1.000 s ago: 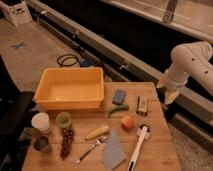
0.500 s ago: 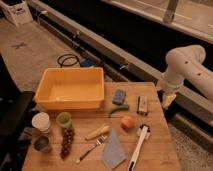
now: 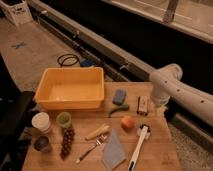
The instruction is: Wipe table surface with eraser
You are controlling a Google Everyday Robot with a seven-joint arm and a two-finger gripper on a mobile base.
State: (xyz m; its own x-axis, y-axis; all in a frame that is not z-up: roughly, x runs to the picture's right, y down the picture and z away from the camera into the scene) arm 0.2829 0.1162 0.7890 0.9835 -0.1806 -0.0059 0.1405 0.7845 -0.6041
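Eraser (image 3: 143, 104) lies just beside the half-hidden gripper (image 3: 159, 106), jaws apparently apart.

White glossy arm (image 3: 186, 94), rounded segs; pale tool (image 3: 160, 106) at lower end.

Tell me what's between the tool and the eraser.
Only bare table, in the camera view; the tool hangs at the table's right edge, just right of the eraser.

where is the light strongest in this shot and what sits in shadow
Camera view: warm light is strongest on the yellow tub and the top of the white arm; the table surface is evenly lit, no harsh glare. Same view: the band behind the table is nearly black, and the gripper, at the table's right edge beside the eraser, hangs dim under the arm.
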